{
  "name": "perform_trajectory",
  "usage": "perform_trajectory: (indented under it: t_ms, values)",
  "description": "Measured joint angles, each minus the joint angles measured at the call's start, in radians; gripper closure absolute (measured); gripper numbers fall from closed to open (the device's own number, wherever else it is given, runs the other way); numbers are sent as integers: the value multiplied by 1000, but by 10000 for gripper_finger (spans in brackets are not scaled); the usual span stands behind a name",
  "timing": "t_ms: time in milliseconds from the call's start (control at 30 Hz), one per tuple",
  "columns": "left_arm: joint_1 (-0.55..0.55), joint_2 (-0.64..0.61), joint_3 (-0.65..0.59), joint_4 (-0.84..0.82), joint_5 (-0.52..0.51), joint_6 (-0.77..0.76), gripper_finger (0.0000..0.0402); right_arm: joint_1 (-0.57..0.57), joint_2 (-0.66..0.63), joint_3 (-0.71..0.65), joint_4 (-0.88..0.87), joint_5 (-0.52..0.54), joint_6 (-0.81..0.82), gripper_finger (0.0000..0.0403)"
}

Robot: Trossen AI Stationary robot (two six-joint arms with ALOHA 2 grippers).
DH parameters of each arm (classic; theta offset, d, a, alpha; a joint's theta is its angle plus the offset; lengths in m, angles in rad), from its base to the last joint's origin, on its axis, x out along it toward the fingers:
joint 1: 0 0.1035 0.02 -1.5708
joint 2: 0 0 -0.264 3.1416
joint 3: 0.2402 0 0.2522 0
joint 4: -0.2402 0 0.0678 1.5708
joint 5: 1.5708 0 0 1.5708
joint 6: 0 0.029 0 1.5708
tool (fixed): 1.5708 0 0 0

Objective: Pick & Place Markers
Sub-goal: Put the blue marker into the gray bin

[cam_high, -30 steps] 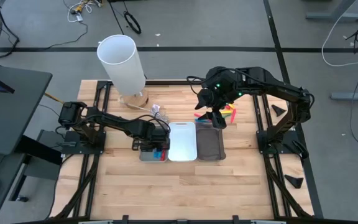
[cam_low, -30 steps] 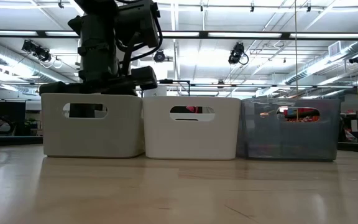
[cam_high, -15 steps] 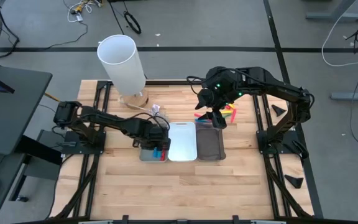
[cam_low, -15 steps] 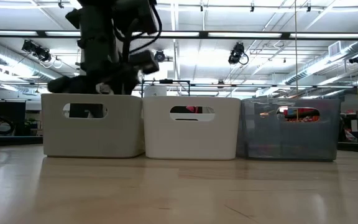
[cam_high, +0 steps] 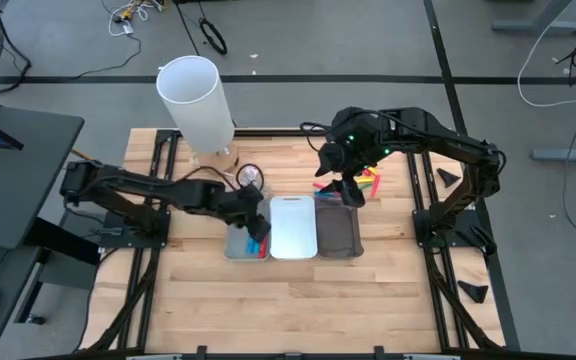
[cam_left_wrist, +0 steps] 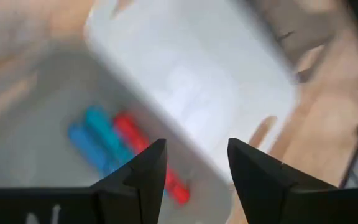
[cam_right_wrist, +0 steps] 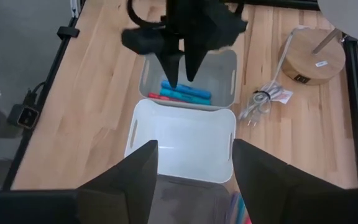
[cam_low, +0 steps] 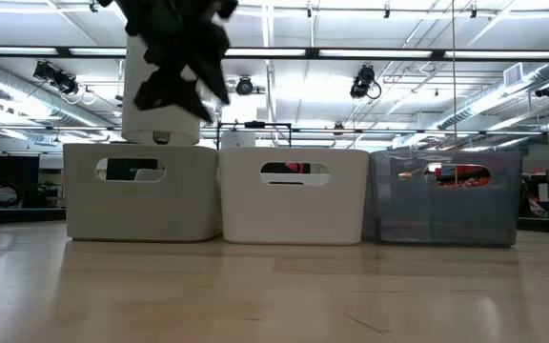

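Blue and red markers (cam_right_wrist: 185, 94) lie flat on the floor of the light grey left tray (cam_high: 238, 245). My left gripper (cam_high: 253, 207) hangs open and empty above that tray, fingers pointing down; the left wrist view shows the same blue and red markers (cam_left_wrist: 114, 149) below its fingers. More markers (cam_high: 368, 182), pink, yellow and orange, lie loose on the table past the dark grey right tray (cam_high: 338, 232). My right gripper (cam_high: 350, 192) hovers open and empty over that tray's far end, beside the loose markers.
A white tray (cam_high: 293, 228) sits between the two grey ones, all three side by side. The tall white cylinder (cam_high: 198, 95) stands on a round wooden base at the far left, with a bundled cable (cam_high: 253, 178) beside it. Bare wood lies toward the near edge.
My left gripper has risen up out of the left grey tray, clear of its rim, and drawn slightly toward the far edge. The blue and red markers have stayed in the tray. My right arm has kept still.
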Motion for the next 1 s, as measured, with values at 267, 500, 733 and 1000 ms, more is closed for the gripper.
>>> perform_trajectory:
  t_ms: [267, 500, 733, 1000]
  values:
    - [-2, -108, 0, 143, -93, 350, 225, -3, 0, 0, 55, -3, 120, 195]
    - [4, -191, -7, 237, -45, 580, 225, 13, 0, 0, 109, -44, 203, 195]
    - [39, -368, -278, 573, 58, 573, 225, 59, 0, 0, 219, -49, 272, 195]
    - [42, -554, -464, 736, 59, 582, 225, 97, 0, -7, 383, -48, 302, 195]
